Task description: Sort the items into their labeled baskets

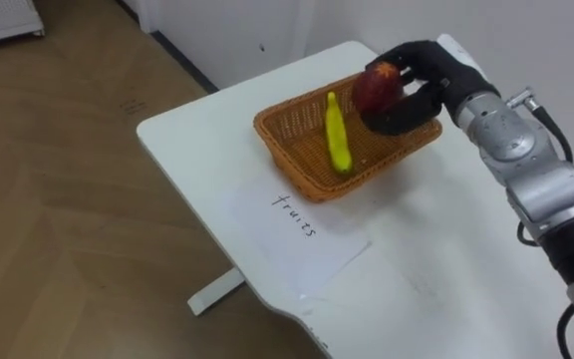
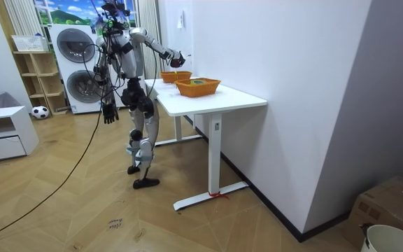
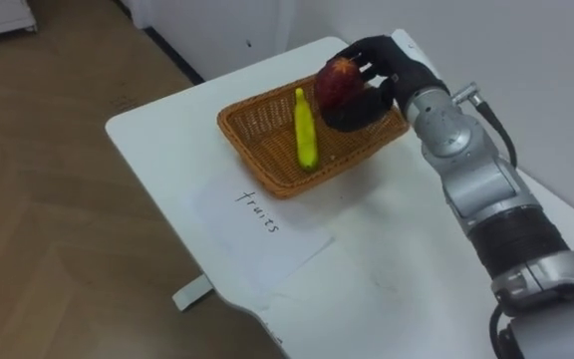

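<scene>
Paper label [image 1: 302,224] lies nearest, on the worktop [image 1: 197,130]. Beyond it the fruit basket [image 1: 297,165] holds a banana [image 1: 338,140]. The right hand [image 1: 436,72], fingers curled round a red apple [image 1: 377,88], hovers over the basket's far corner; the apple is not yet released. The second basket [image 2: 197,86] has unclear contents. The left hand [image 2: 108,112] hangs idle.

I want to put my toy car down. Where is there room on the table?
The table is bare between the basket and its left edge, and on the near side right of the paper, under the arm. Crowded: the basket, with a banana inside and the right hand holding an apple over its far corner.
</scene>
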